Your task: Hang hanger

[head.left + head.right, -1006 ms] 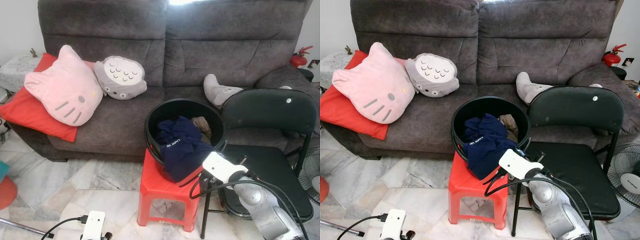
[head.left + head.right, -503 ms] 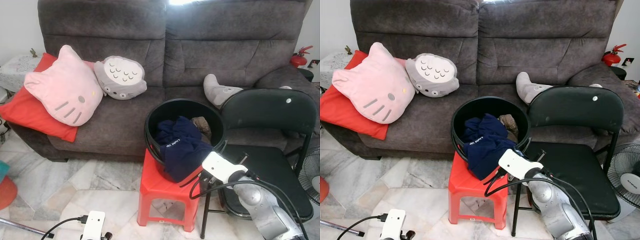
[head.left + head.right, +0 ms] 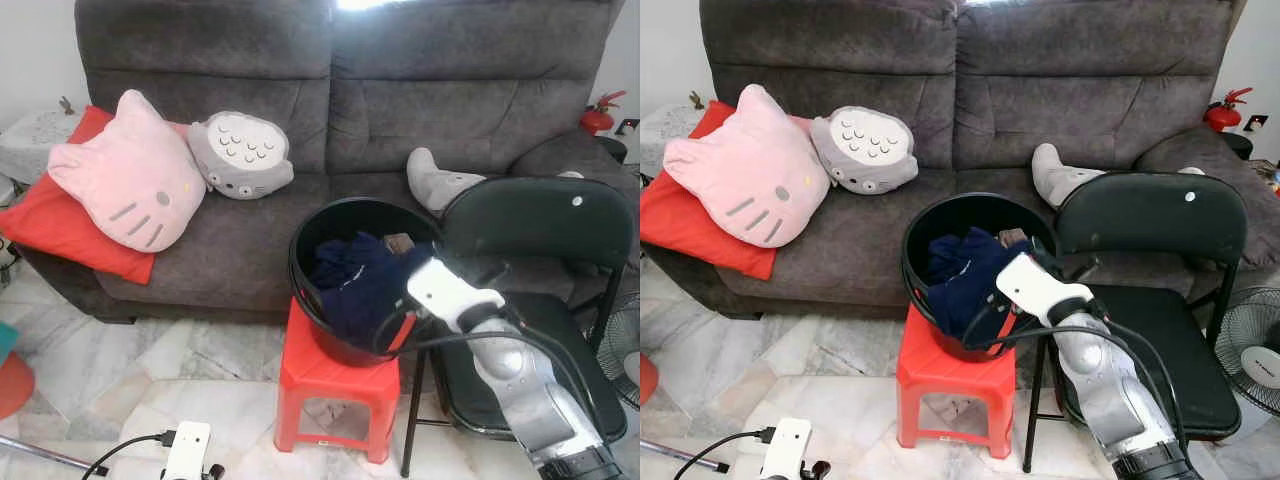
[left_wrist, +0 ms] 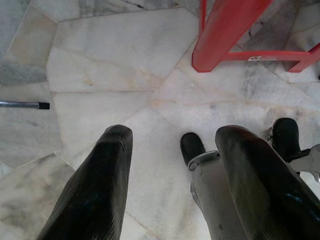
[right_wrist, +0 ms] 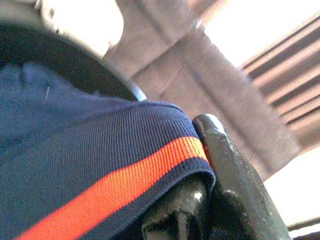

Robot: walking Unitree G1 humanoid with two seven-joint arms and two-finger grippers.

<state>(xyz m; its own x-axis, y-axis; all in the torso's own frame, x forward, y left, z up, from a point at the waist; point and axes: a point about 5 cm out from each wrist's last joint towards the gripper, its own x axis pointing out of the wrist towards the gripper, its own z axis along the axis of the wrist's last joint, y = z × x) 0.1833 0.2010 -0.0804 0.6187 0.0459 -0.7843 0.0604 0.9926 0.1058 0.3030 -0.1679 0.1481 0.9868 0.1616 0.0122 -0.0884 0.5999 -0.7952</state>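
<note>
No hanger can be made out. The right gripper pinches ribbed navy cloth with an orange stripe at the round black bucket on the red plastic stool. The left gripper, fingers spread, hangs beside the stool.

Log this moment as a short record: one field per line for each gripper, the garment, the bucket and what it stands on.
right gripper: at the bucket rim, shut on navy garment
left gripper: open, low over the marble floor
navy garment: orange-striped, draped over the bucket's front edge
black bucket: holds clothes, on the stool
red plastic stool: before the grey sofa, beside a black folding chair
</note>
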